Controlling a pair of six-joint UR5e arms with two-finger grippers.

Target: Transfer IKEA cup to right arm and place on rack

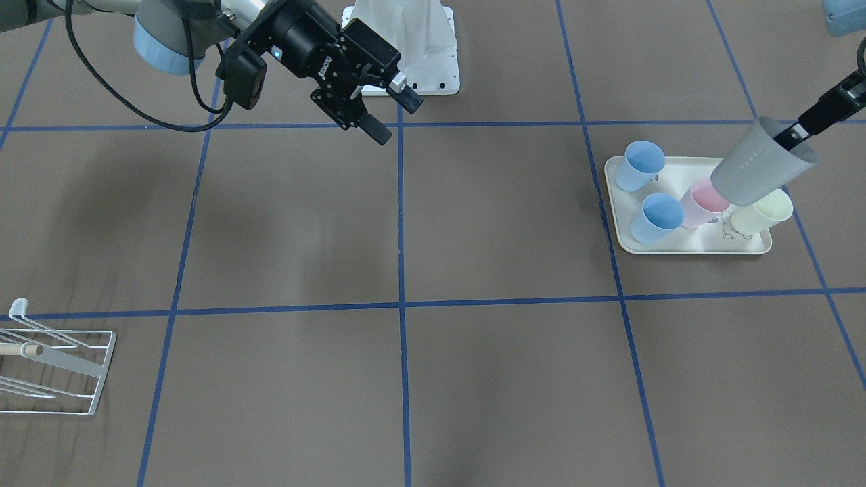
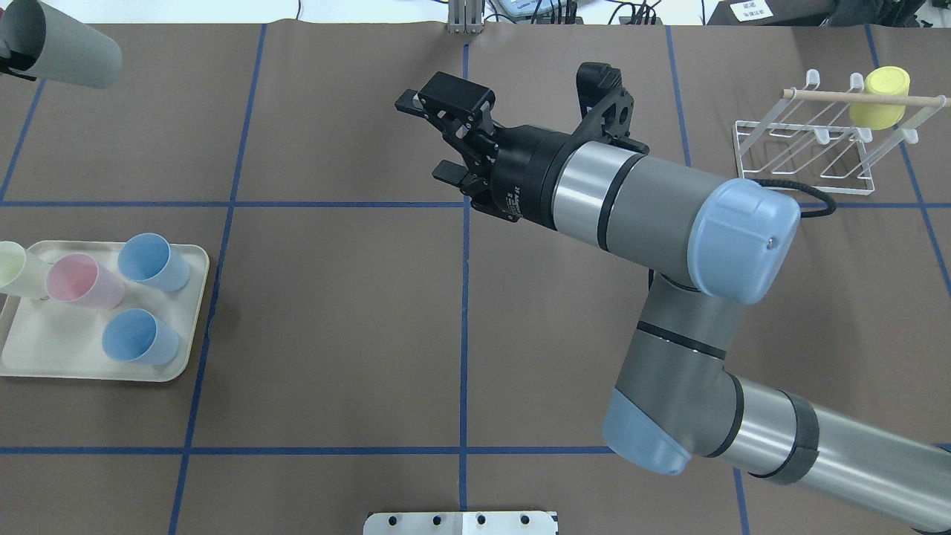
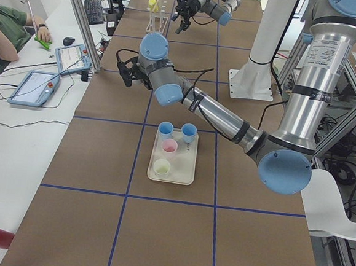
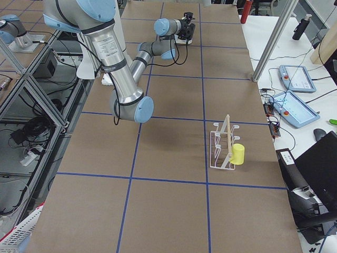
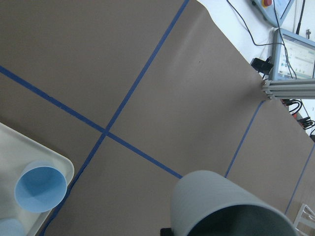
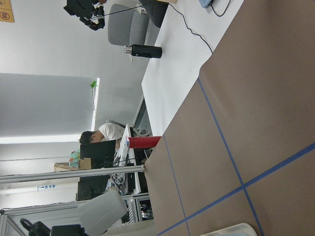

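Note:
The IKEA cup (image 1: pixel 761 166) is a grey tumbler held tilted in the air above the tray, also seen at the far left (image 2: pixel 63 48). My left gripper (image 1: pixel 793 137) is shut on its rim, with one finger inside the mouth. In the left wrist view the grey cup (image 5: pixel 226 206) fills the bottom edge. My right gripper (image 2: pixel 422 137) hangs open and empty over the table's middle, far from the cup, with its fingertips pointing toward the left arm's side. The white wire rack (image 2: pixel 810 148) stands at the far right, with a yellow cup (image 2: pixel 880 96) on one prong.
A cream tray (image 2: pixel 96 371) on the left holds two blue cups (image 2: pixel 148 261), a pink cup (image 2: pixel 78 281) and a pale yellow cup (image 1: pixel 764 211). Blue tape lines grid the brown table. The white robot base (image 1: pixel 406 47) is at the near edge. A person sits beyond the far edge (image 3: pixel 7 30).

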